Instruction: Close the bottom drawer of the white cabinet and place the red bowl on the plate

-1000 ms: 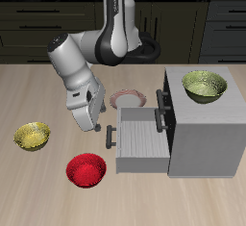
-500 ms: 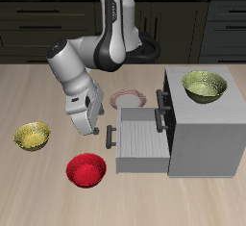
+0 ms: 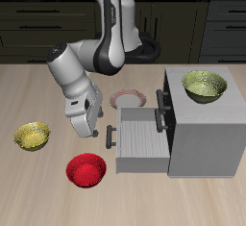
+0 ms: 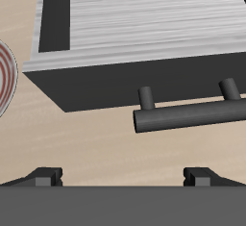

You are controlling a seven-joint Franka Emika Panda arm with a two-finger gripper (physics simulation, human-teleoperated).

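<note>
I am the gripper [image 3: 99, 131], low over the table in the middle left of the exterior picture, just beside the dark bar handle [image 3: 111, 138] of the bottom drawer [image 3: 140, 137]; my fingers [image 4: 43, 176] are spread apart and hold nothing; in the wrist picture both tips show with a wide gap between them, and the handle [image 4: 187, 116] lies across in front of me.

The bottom drawer sticks far out of the white cabinet [image 3: 207, 134], which fills the right side of the exterior picture; the drawer looks empty inside; the upper drawer [image 3: 165, 107] looks shut.

I think the drawer is stiff and hard, and it should slide straight back if I push flat on its front or on the bar; the bar is round and smooth, so I could slip off it; I need not grab it, a push on its middle should do.

The red bowl [image 3: 86, 170] sits at the lower middle of the exterior picture, near the table's front edge, apart from me; it looks light, hard and shiny, so a pinch on its rim is the best hold; the plate [image 3: 128, 99] lies farther back, just beside the cabinet.

2 yellow-green bowls are here too; 1 [image 3: 31, 136] at the left of the picture and 1 [image 3: 204, 86] on top of the cabinet; I should leave both alone.
</note>
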